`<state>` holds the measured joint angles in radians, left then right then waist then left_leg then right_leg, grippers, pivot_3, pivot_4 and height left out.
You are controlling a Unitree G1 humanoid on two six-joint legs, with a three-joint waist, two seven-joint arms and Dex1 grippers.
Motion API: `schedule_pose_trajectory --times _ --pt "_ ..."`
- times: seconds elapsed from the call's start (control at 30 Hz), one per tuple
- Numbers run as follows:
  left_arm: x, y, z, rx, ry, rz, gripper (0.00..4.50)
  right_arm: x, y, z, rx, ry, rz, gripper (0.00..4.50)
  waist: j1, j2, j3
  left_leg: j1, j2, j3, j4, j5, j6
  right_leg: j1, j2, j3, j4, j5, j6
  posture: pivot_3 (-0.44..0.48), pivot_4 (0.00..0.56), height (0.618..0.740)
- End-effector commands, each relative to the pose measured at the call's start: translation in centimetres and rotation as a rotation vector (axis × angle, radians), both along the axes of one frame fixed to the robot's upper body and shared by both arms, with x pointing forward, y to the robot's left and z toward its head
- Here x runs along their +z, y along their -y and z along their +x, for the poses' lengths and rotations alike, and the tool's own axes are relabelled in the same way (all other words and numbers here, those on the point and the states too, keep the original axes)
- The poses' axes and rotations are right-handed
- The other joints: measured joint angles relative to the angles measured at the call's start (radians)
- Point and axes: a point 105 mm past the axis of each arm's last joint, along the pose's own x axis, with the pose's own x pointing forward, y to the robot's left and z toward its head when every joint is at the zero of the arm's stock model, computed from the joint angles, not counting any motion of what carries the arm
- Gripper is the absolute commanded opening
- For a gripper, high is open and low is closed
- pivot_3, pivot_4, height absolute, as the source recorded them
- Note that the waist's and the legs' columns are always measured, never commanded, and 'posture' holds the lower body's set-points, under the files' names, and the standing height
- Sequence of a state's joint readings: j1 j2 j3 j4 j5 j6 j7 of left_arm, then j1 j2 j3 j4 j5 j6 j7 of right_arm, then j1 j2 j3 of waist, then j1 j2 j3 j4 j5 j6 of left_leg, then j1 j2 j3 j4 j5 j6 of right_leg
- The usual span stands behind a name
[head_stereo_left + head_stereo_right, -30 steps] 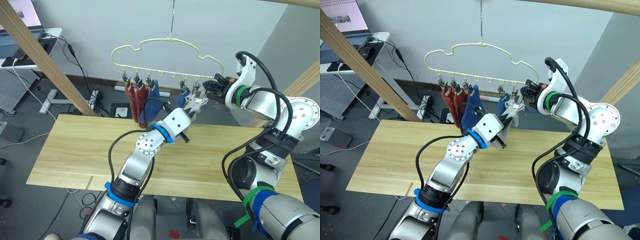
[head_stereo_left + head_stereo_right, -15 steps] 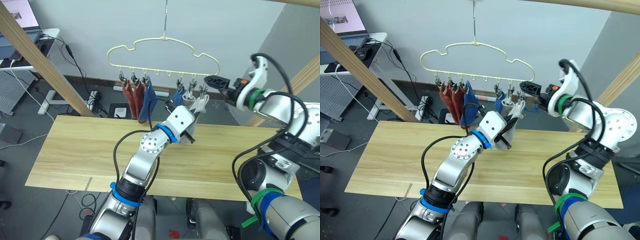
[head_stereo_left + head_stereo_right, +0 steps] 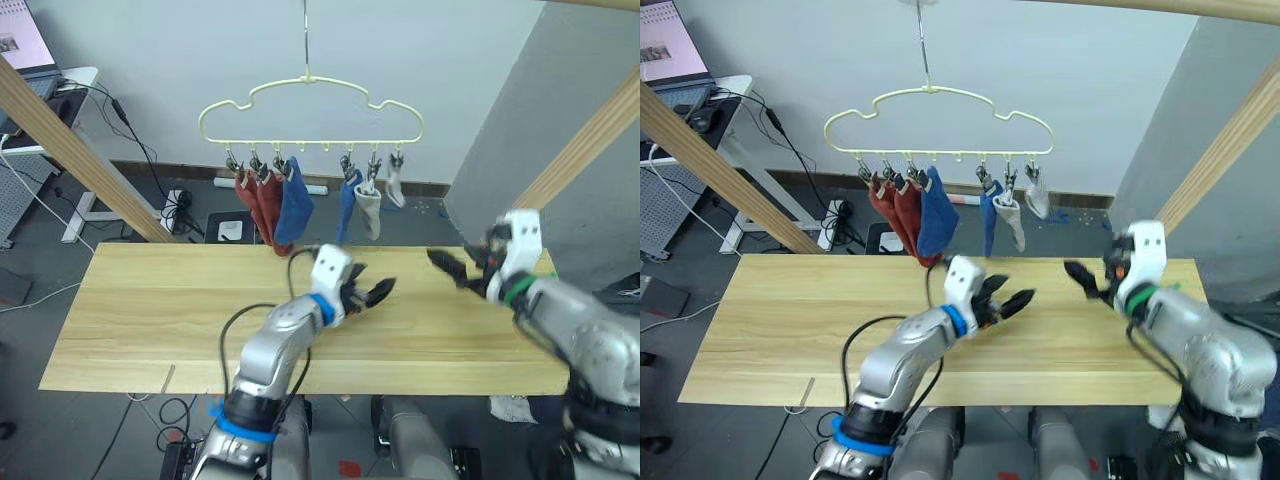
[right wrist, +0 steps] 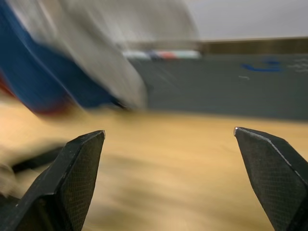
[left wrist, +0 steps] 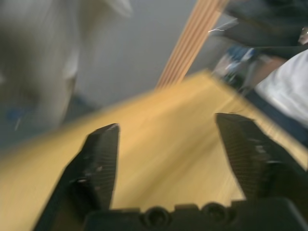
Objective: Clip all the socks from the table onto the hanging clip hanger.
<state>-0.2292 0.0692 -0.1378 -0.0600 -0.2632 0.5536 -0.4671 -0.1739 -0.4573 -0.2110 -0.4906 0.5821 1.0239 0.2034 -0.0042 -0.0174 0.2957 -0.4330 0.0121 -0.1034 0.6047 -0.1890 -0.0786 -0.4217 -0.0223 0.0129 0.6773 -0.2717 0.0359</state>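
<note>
Both arms down from the hanger, all six socks clipped.

Head views: since a second ago both arms have moved down and away from the clip hanger; the socks hang well above both jaws, so the task looks done. Left gripper and right gripper are empty.
Left wrist view: jaws wide apart, bench between them.
Right wrist view: jaws spread wide, socks beyond.

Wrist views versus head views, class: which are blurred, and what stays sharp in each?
Left wrist view: the table and background smear, while the open left gripper and its black fingers stay crisp. Right wrist view: the hanging socks streak, the open right gripper is sharp. Left eye view: the clip hanger is clear; both arms look slightly soft.
</note>
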Motion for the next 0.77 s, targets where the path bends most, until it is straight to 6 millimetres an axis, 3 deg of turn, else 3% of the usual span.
schedule_pose_trajectory --times 0.03,0.2,0.37,0.57,0.77 --pt "-1.2 -6.0 0.3 0.219 0.008 0.042 4.47 -0.7 0.6 -0.4 0.011 0.189 -0.204 4.5 -0.001 0.0 0.0 0.0 0.0 0.0 0.0 0.0 0.0 0.0 0.0 0.0 0.0 0.0 0.0 0.13 0.235 0.74" --pt "-3.1 -13.9 -0.7 0.438 -0.057 0.148 4.47 -4.1 1.7 -1.7 -0.022 0.177 -0.228 4.5 0.009 0.0 -0.001 0.0 0.001 -0.002 0.004 0.002 -0.001 0.002 0.0 0.0 0.0 0.002 0.004 0.171 0.223 0.74" --pt "-5.1 -19.5 -2.5 0.582 -0.107 0.357 4.47 -6.9 3.4 -2.2 -0.091 0.113 -0.25 4.5 0.026 -0.004 -0.012 0.0 0.0 0.0 0.004 0.003 0.0 0.002 -0.001 0.001 -0.002 0.003 0.006 0.198 0.196 0.74" --pt "-6.6 -22.3 -3.6 0.635 -0.133 0.42 4.47 -8.5 4.5 -1.9 -0.127 0.089 -0.288 4.5 0.044 -0.003 -0.043 0.0 0.0 0.0 0.003 0.003 0.0 0.002 -0.001 0.0 -0.003 0.003 0.005 0.209 0.143 0.74" --pt "-6.7 -23.8 -2.5 0.677 -0.1 0.384 4.47 -9.7 5.3 -0.7 -0.16 0.082 -0.305 4.5 0.062 -0.004 -0.097 0.002 0.0 0.0 0.003 0.003 0.0 0.004 -0.001 0.0 -0.004 0.006 0.001 0.232 0.061 0.74"
